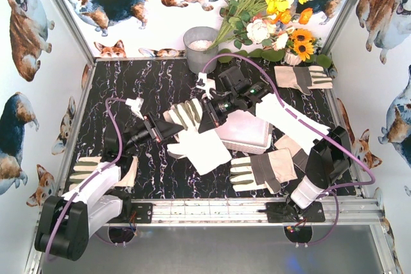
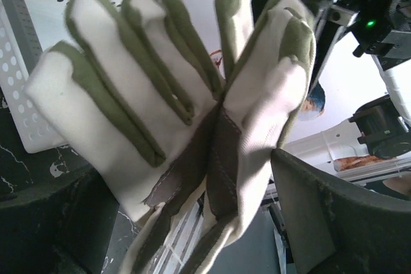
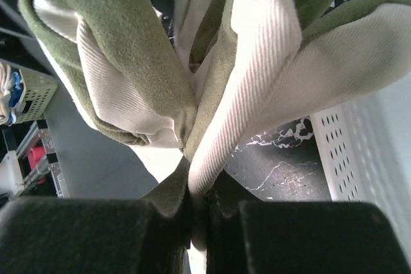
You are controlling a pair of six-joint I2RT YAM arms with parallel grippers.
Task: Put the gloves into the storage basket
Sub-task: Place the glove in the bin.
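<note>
One cream-white glove (image 1: 196, 139) with olive-green patches hangs between my two grippers, just left of the white storage basket (image 1: 247, 131). My right gripper (image 1: 209, 117) is shut on its fingers; in the right wrist view the fabric (image 3: 257, 62) is pinched tight between the jaws (image 3: 199, 197). My left gripper (image 1: 172, 131) is at the glove's palm. In the left wrist view its jaws (image 2: 192, 178) stand wide apart on either side of the loosely folded glove (image 2: 160, 94). The basket also shows in the left wrist view (image 2: 38, 62) and the right wrist view (image 3: 366, 152).
More gloves lie on the black marbled table: one front centre (image 1: 263, 170), one back right (image 1: 305, 78), one front left (image 1: 87, 170) by the left arm. A grey bucket (image 1: 200, 48) and a flower bouquet (image 1: 270, 11) stand at the back.
</note>
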